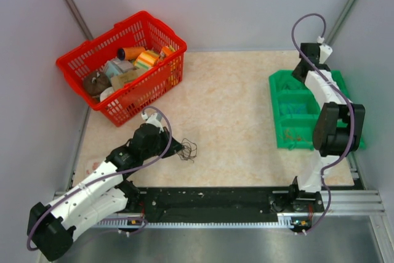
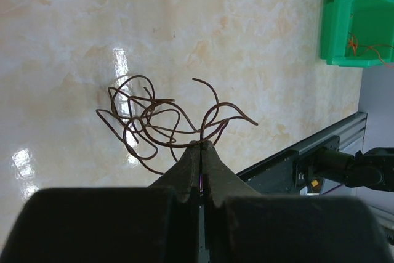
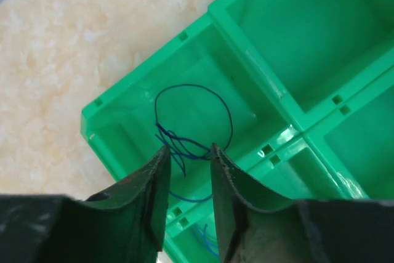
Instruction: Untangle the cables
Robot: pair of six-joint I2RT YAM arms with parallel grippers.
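The cables (image 2: 151, 115) are a small tangle of thin dark brown wire loops held up over the beige table, also seen in the top view (image 1: 188, 150) at front left. My left gripper (image 2: 202, 145) is shut on the near edge of the tangle, low over the table; in the top view it (image 1: 176, 148) sits just left of the wires. My right gripper (image 3: 188, 148) is open above a compartment of the green bin (image 3: 252, 69). A thin blue wire (image 3: 175, 143) lies in that compartment, just beyond the fingertips. In the top view the right wrist (image 1: 306, 63) is over the bin's far end.
A red basket (image 1: 159, 78) of spools and packets stands at the back left. The green bin (image 1: 278, 90) sits at the right edge; reddish wires lie in its near compartment (image 2: 363, 44). A black rail (image 1: 209, 200) runs along the near edge. Walls close in on both sides.
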